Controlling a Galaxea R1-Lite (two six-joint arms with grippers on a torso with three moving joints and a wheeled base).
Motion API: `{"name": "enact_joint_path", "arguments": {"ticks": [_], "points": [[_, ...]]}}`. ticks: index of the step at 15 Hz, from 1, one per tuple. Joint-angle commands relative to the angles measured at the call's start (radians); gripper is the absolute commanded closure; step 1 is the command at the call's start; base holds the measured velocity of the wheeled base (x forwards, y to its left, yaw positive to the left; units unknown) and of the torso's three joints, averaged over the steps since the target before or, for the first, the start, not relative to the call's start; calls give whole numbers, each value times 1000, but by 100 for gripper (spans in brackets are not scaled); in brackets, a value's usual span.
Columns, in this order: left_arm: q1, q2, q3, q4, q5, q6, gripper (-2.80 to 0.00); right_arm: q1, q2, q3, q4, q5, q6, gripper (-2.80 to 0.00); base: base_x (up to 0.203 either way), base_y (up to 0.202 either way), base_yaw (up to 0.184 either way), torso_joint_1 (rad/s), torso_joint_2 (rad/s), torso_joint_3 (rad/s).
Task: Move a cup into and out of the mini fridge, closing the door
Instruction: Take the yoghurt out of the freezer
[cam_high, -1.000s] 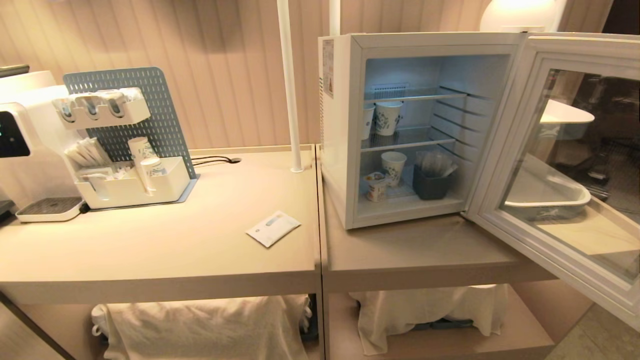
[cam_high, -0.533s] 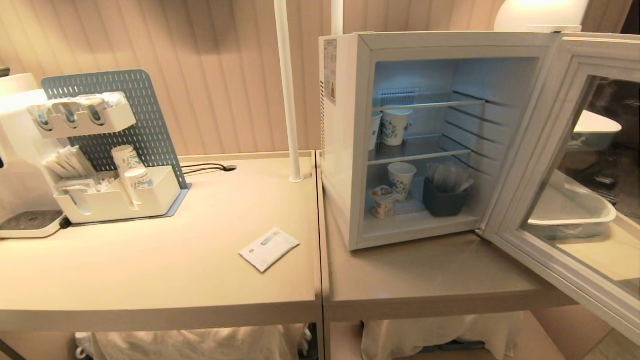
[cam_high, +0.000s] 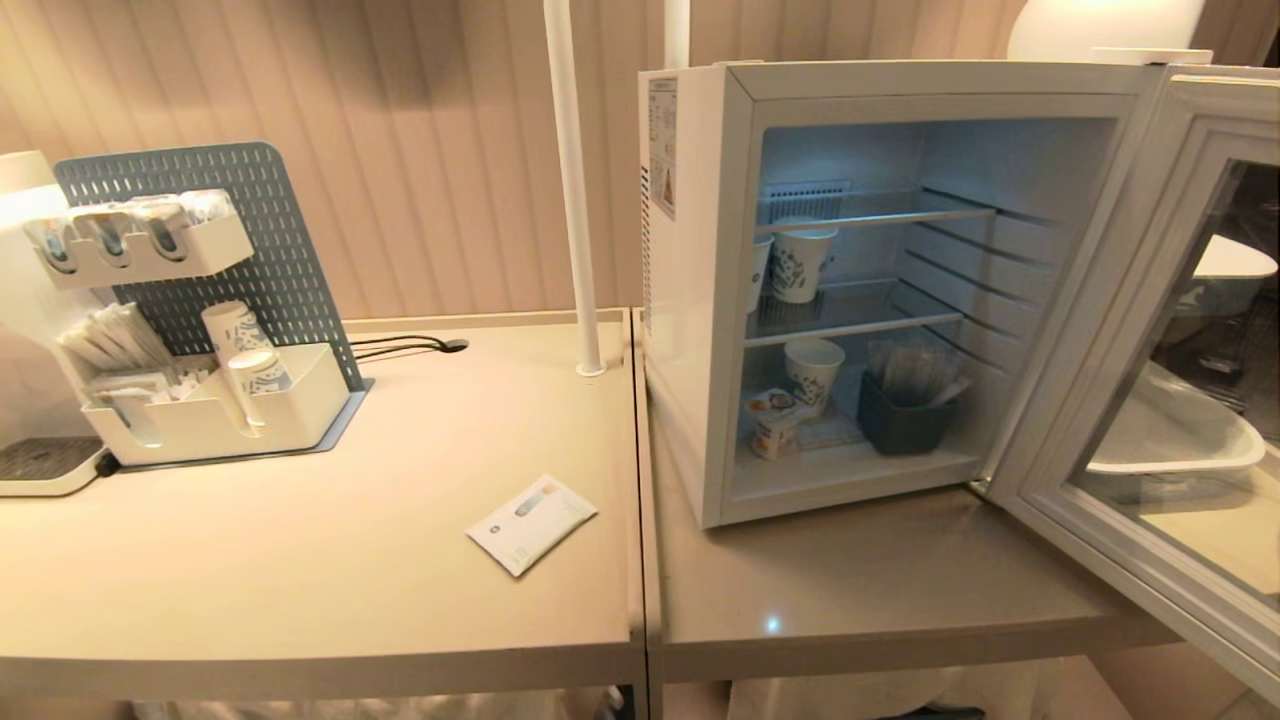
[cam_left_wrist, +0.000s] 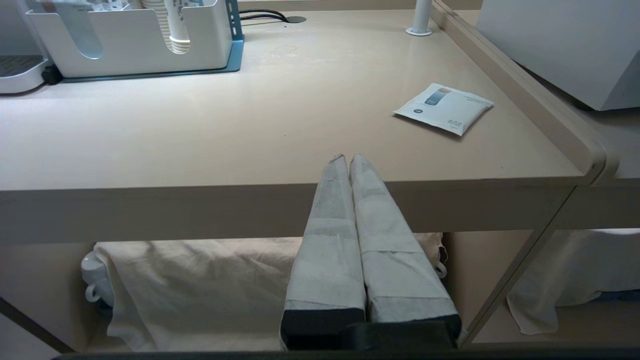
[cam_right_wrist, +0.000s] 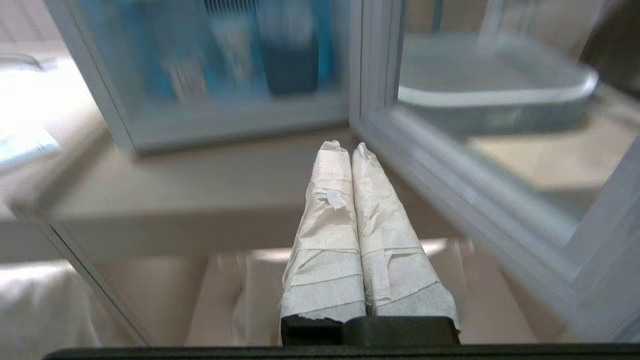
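- The cup (cam_high: 772, 425) stands on the mini fridge (cam_high: 700, 300) floor, at the front left, just beside a patterned paper cup (cam_high: 812, 372) and near a dark bin (cam_high: 900, 425).
- The glass door (cam_high: 1170, 400) hangs wide open.
- A flat white sachet (cam_high: 530, 510) lies on the smooth beige surface (cam_high: 300, 560).
- The left claw (cam_left_wrist: 348, 159) and right claw (cam_right_wrist: 345, 146), both tape-wrapped, are pressed together, empty, before the surface edge.

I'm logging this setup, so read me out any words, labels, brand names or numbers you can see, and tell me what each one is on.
No text can be read as it stands.
Sticker on the mini fridge side: print too small.
Sachet on the table: lettering and a small logo, too small.
The cup on the fridge floor: label blurred.
Paper cups on the shelf: pattern only.
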Motion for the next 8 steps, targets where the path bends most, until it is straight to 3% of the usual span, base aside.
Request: {"name": "enact_joint_path", "arguments": {"ticks": [1, 4, 8], "points": [[0, 2, 0, 0, 0, -1, 0, 0, 147, -195, 64, 18, 7, 0, 0, 0, 0, 0, 0, 0], [0, 2, 0, 0, 0, -6, 0, 1, 426, -296, 100, 97, 15, 0, 0, 0, 0, 0, 0, 0], [0, 2, 0, -2, 2, -10, 0, 2, 777, -324, 69, 262, 15, 0, 0, 0, 0, 0, 0, 0]]}}
